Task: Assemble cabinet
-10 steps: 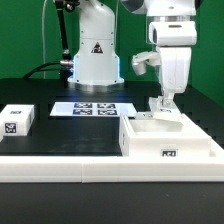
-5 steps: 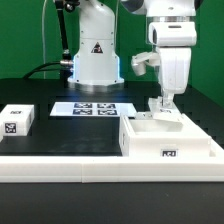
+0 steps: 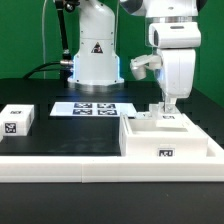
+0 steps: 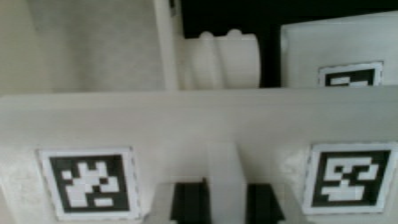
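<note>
Exterior view. Shows the tool point(image 3: 167, 109) down at the back edge of the cabinet body point(image 3: 190, 148), fingers close together at a small tagged white piece point(image 3: 167, 119). Is gripping it.

Compared with half a second ago, sits a touch nearer the exterior camera at much the same height. Finds the cabinet body moved slightly toward the view's left. Reads as a small nudge or alignment at the rear wall, so probably mid-step on seating a panel rather than carrying one.

Places the cabinet body on the bench point(image 3: 40, 140) at the exterior view's right, just behind the border rail point(image 3: 70, 165). Leaves a loose tagged block point(image 3: 17, 120) well apart at the exterior view's left. Has the marker board point(image 3: 92, 108) flat in the middle, before the robot base point(image 3: 95, 65).

Finds no brand or readable words, only a black warning triangle point(image 3: 95, 48) on the base and a fiducial tag point(image 3: 168, 153) on the body's front wall.

Wrist view. Fills with a white cabinet panel point(image 4: 196, 120) bearing two tags, one at point(image 4: 89, 180). Shows a third tag point(image 4: 350, 77) on another white face behind, beside a ridged white part point(image 4: 222, 60). Too blurred for any digits. Makes out two dark fingertips at the bottom, close together.
</note>
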Controlling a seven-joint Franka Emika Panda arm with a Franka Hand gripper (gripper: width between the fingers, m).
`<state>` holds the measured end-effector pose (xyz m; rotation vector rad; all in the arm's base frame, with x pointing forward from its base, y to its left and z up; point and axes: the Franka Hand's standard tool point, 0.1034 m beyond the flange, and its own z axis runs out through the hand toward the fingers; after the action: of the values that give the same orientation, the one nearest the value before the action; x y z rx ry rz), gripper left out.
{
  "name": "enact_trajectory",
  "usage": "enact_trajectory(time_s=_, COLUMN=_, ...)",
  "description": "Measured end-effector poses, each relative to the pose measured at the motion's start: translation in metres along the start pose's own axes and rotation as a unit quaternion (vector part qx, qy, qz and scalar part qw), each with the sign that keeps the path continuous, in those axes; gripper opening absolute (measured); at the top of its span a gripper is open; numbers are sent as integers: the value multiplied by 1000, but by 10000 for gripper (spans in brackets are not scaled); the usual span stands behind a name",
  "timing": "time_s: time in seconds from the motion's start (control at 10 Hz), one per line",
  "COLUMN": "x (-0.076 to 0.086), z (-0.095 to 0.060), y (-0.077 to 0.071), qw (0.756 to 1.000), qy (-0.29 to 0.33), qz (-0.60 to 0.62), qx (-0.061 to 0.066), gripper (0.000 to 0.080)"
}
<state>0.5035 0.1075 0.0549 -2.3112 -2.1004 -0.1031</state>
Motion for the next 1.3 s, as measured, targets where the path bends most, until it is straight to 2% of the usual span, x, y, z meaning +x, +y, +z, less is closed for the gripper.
enact_trajectory(time_s=0.5, x=0, z=0, y=0, qw=1000, qy=0, qz=0, qx=1, gripper=71)
enact_trajectory(time_s=0.6, x=-2, z=0, y=7, qw=1000, qy=-3, qz=-2, qx=6, gripper=71)
enact_trajectory(time_s=0.9, x=-2, z=0, y=34, qw=1000, qy=-2, qz=0, qx=8, gripper=71)
enact_trajectory(time_s=1.3, x=1, z=0, y=72, qw=1000, qy=6, qz=7, qx=-4, gripper=71)
